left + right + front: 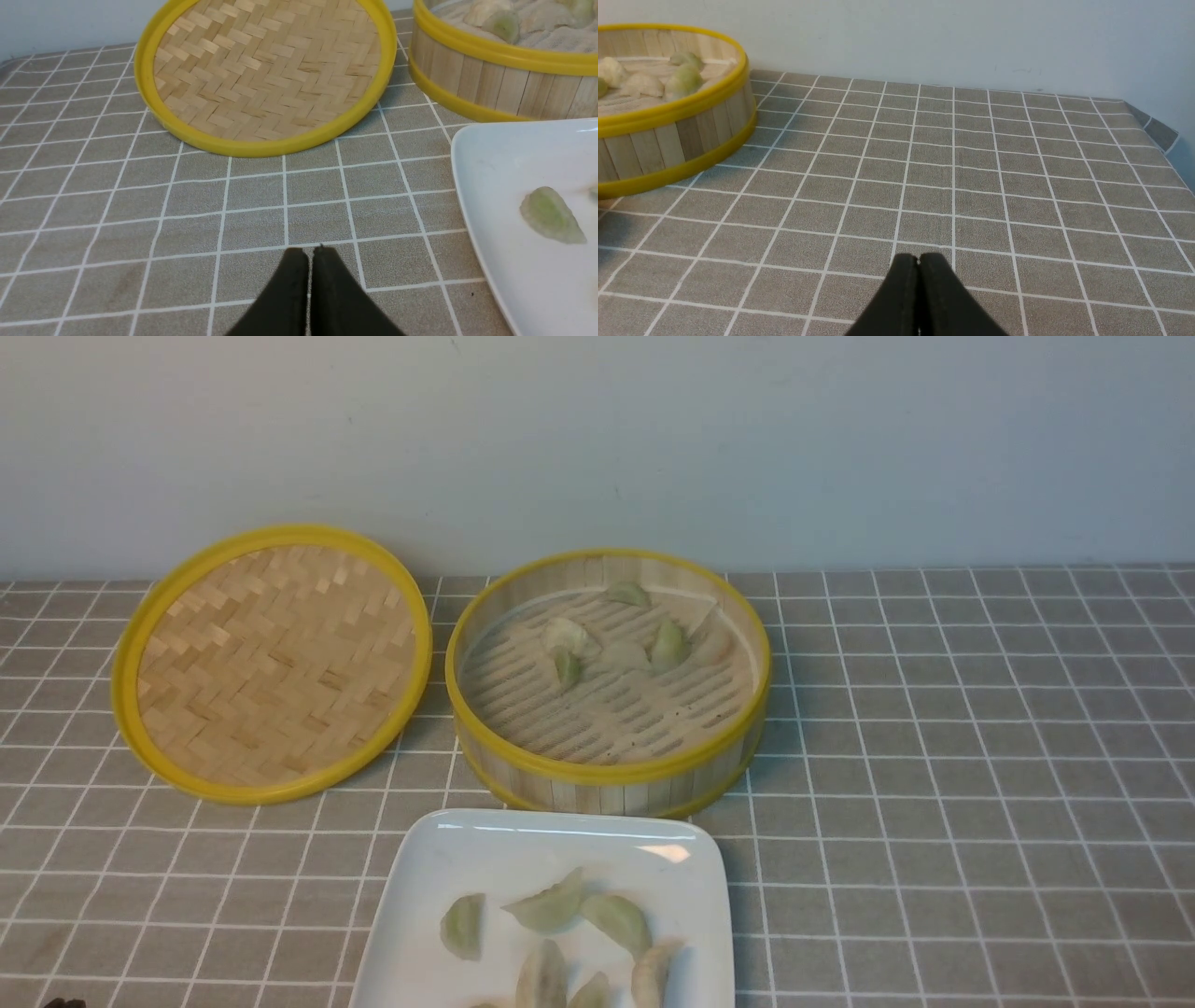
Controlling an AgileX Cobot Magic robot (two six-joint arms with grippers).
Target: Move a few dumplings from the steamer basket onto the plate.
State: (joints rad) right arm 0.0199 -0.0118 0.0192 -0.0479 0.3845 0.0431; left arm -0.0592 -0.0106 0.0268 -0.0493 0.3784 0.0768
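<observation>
Woven lid [273, 663] apparently propped on checked cloth [971, 756].

Staged tabletop, checked tablecloth [934, 756], blank wall [653, 429]

The left hand [310, 252] hangs low with its two black fingers pressed together, nothing between them. The right hand [919, 259] hangs low too, fingers pressed together on nothing.

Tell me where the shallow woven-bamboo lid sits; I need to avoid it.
In the front view, the woven-bamboo lid leans tilted on the left, beside the round bamboo steamer basket, behind the white rectangular plate.
</observation>
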